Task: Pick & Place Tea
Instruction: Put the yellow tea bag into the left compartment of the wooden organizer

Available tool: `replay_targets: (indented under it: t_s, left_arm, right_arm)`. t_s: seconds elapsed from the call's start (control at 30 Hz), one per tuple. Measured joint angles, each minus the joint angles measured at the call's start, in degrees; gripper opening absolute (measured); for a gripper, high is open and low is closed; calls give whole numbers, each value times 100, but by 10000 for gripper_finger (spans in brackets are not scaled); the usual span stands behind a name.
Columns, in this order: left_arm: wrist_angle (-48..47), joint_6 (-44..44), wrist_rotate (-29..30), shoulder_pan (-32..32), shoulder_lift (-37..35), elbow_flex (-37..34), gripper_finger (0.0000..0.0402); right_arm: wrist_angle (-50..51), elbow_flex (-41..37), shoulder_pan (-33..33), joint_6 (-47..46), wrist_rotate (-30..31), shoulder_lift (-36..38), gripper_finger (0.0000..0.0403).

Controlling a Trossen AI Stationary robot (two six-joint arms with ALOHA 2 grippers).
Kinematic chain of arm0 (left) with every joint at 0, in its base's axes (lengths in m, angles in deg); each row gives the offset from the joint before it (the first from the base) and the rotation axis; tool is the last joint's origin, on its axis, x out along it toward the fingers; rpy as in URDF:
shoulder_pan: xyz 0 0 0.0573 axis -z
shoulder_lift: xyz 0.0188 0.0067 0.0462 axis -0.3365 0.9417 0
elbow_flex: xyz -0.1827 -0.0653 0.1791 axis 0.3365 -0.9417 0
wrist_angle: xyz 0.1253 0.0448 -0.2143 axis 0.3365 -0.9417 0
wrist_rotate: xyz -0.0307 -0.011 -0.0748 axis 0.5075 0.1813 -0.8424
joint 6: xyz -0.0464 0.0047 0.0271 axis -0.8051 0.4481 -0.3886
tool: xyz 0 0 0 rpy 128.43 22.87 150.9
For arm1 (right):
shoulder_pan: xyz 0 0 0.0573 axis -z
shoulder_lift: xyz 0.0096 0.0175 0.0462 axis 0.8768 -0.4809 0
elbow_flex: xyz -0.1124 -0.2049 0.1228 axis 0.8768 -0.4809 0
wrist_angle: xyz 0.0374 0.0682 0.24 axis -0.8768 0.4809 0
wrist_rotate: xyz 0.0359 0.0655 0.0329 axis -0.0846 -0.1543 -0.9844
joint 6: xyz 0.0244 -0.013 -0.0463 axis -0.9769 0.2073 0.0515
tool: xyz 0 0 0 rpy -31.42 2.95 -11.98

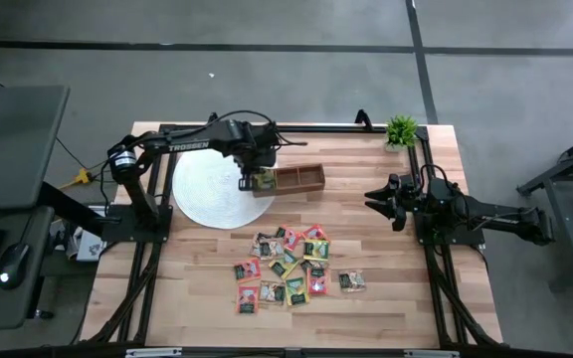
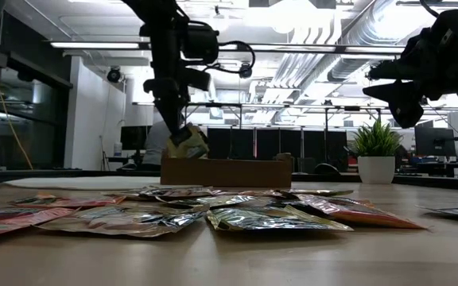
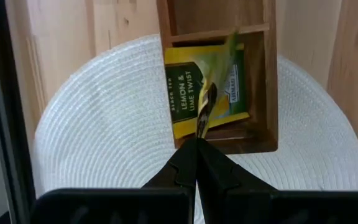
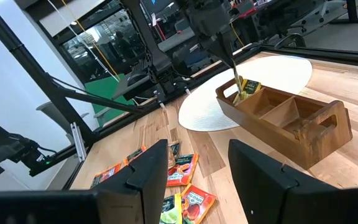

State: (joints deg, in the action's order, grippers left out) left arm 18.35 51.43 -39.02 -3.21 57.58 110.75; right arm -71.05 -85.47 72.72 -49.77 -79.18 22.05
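Note:
My left gripper (image 1: 260,177) is over the end compartment of the brown wooden tray (image 1: 301,179) that overlaps the white round mat, and it is shut on a yellow tea packet (image 3: 207,102). Another yellow packet (image 3: 182,93), labelled lemon and lime, lies flat in that compartment. Several green, yellow and pink packets (image 1: 288,268) lie loose on the table nearer the front edge. My right gripper (image 1: 386,201) hovers open to the right of the tray, touching nothing. My left gripper pinches the yellow packet by its upper edge (image 3: 201,127) between the two shut fingers, coming from above and pointing down. The packet hangs below the fingertips, seen edge-on and slightly tilted (image 2: 191,144). Its lower part reaches into the tray's end compartment, above the packet lying there.
The white woven mat (image 1: 207,189) lies under the tray's left end. A small potted plant (image 1: 401,130) stands at the table's far right corner. Bare wood shows between the tray and the packet pile and around my right gripper.

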Motion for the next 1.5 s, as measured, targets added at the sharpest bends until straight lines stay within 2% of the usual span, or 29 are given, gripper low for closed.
replay_targets:
  t_s: [0.27,0.67,0.9,1.07,1.37,1.5]
  left_arm:
    - [-71,-1,-85,0,-4,108,0]
    - [-683,19,-130,0,-4,250,0]
    - [-969,208,-135,2,-4,951,0]
    - [-1620,335,-160,2,16,1434,0]
    - [-3274,723,181,75,1192,3102,0]
    - [-3268,750,21,189,1589,3657,0]
  right_arm:
    - [0,2,1,0,-1,0,165]
    - [0,1,-1,-1,0,0,165]
    - [0,0,1,-2,0,0,165]
    - [2,1,1,-2,0,0,165]
    - [0,1,0,0,-1,0,165]
    - [2,1,1,0,-2,0,165]
